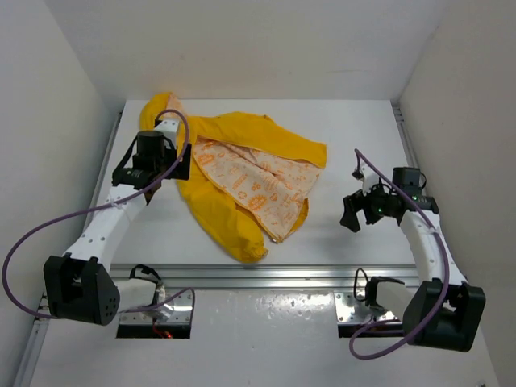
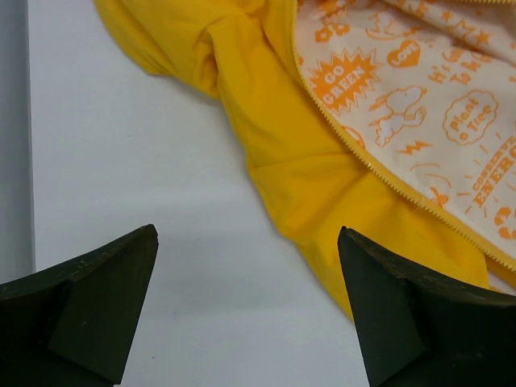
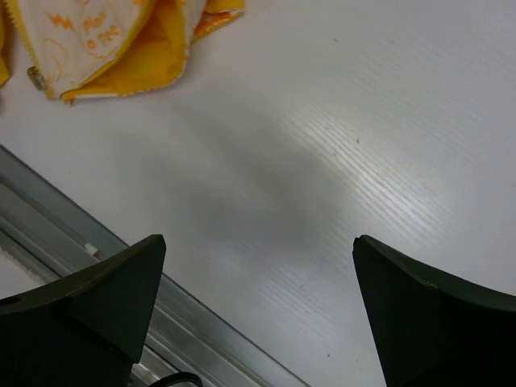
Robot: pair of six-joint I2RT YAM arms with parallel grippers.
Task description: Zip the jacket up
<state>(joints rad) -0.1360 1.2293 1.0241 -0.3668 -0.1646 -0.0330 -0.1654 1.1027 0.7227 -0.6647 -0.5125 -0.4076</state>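
Note:
The yellow jacket (image 1: 234, 177) lies unzipped in the middle of the table, its cream, orange-printed lining (image 1: 254, 181) facing up. My left gripper (image 1: 164, 172) is open and empty at the jacket's left edge. In the left wrist view, the left gripper (image 2: 248, 232) hovers over bare table, with the yellow fabric (image 2: 274, 137) and a line of zipper teeth (image 2: 363, 157) just ahead to the right. My right gripper (image 1: 355, 208) is open and empty, apart from the jacket on its left. In the right wrist view, the right gripper (image 3: 260, 240) is over bare table, and a jacket corner (image 3: 105, 40) shows at top left.
An aluminium rail (image 1: 266, 276) runs along the table's near edge and also shows in the right wrist view (image 3: 64, 210). White walls enclose the table on the left, back and right. Purple cables loop off both arms.

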